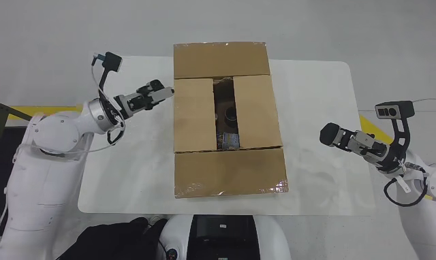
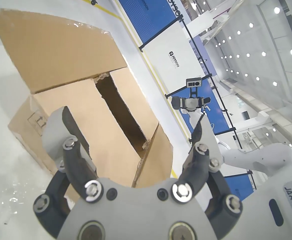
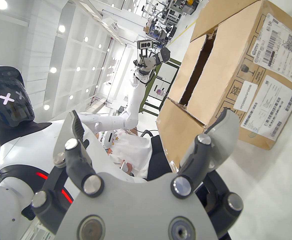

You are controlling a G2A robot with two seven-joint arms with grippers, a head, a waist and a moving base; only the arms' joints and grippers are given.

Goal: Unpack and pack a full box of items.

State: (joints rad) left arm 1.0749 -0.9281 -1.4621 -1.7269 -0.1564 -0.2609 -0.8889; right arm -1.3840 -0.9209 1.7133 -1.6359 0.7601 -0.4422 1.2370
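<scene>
– White bench [image 1: 313, 90] seen from above, with the box [image 1: 194, 117] at its middle; the end flaps lie folded out, and the two side flaps leave a narrow slot over dark items [image 1: 228, 127]; where are the arms?
– From above, the left pincer [image 1: 163, 92] hangs just beside the box's left flap; the right pincer [image 1: 328, 134] is well apart, off its right side; neither touches cardboard.
– And the left wrist view?
– There the left pincer [image 2: 129, 118] is spread wide and empty; the box [image 2: 61, 51] sits in front of it, slot facing up.
– The right wrist view?
– The right pincer [image 3: 151, 114] is just as wide, holding nothing; the box [image 3: 230, 51] is ahead, its labelled side [image 3: 268, 106] turned towards it.
– What might go wrong?
– I'd judge the side flaps to be the trouble; a finger sliding under one could shove the unheld box across the bench rather than lift the flap; reaching through the slot unopened could snag its ragged edges, or crowd both arms over one narrow gap.
</scene>
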